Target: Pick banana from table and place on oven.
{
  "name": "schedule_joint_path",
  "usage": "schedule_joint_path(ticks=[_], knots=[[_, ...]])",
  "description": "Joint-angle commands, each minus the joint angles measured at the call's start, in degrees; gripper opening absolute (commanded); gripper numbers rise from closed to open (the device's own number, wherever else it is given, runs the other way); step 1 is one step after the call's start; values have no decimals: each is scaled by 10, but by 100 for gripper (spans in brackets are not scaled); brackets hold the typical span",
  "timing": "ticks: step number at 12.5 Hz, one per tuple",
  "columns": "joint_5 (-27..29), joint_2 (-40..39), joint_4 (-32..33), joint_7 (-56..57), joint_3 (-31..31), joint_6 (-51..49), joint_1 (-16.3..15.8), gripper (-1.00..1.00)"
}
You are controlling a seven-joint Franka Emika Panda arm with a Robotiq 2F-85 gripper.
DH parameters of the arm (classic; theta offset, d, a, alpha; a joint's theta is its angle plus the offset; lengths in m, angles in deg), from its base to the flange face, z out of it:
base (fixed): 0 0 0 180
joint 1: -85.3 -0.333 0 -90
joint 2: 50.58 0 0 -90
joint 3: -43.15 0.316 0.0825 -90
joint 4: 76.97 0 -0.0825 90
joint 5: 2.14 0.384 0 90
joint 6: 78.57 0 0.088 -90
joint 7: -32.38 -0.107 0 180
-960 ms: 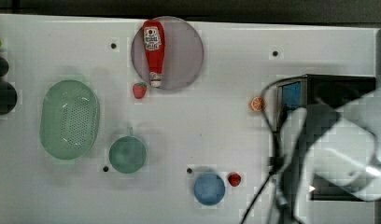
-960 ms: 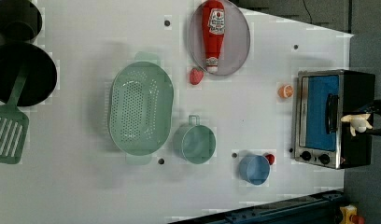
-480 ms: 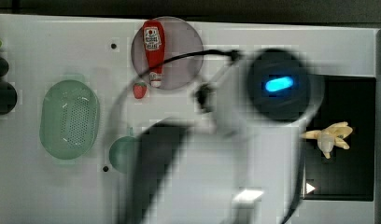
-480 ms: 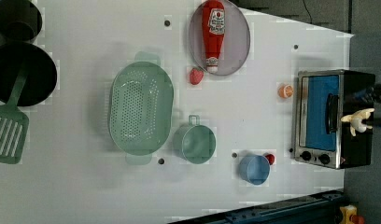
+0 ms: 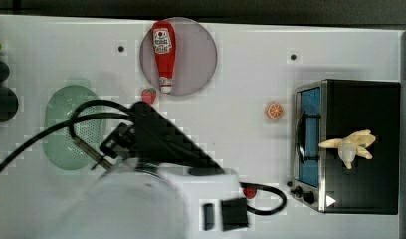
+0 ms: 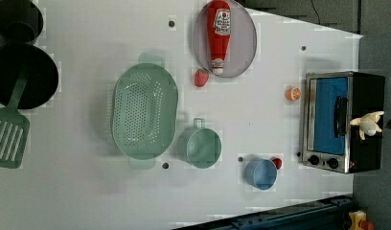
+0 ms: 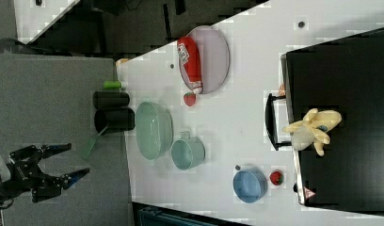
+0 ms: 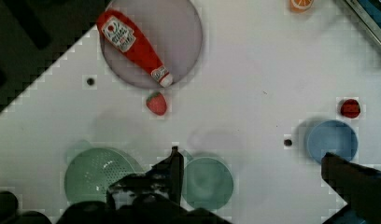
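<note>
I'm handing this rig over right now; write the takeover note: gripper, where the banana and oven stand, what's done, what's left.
Gripper: open, holding nothing, up over the white table above the green mug.
Pale cream-yellow toy banana: lying on the matte black top of the silver-fronted toaster oven, near the door edge, free of the arm.
Oven: at the top view's right end of the table, door shut.
Done: banana picked and placed on the oven.
Left: nothing for the banana; just park the arm.

the banana (image 7: 313, 128) lies on the oven (image 7: 340, 117) top, near its front edge; the end effector (image 7: 73, 162) hangs wide open, well off the worktop (image 7: 246, 113).
</note>
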Motion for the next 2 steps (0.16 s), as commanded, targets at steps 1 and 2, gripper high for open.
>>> schedule_joint_path(ticks=[1, 2], knots=[[-9, -49, 18, -42, -45, -9, 52, 100], [-9, -51, 18, -42, -45, -9, 52, 100]])
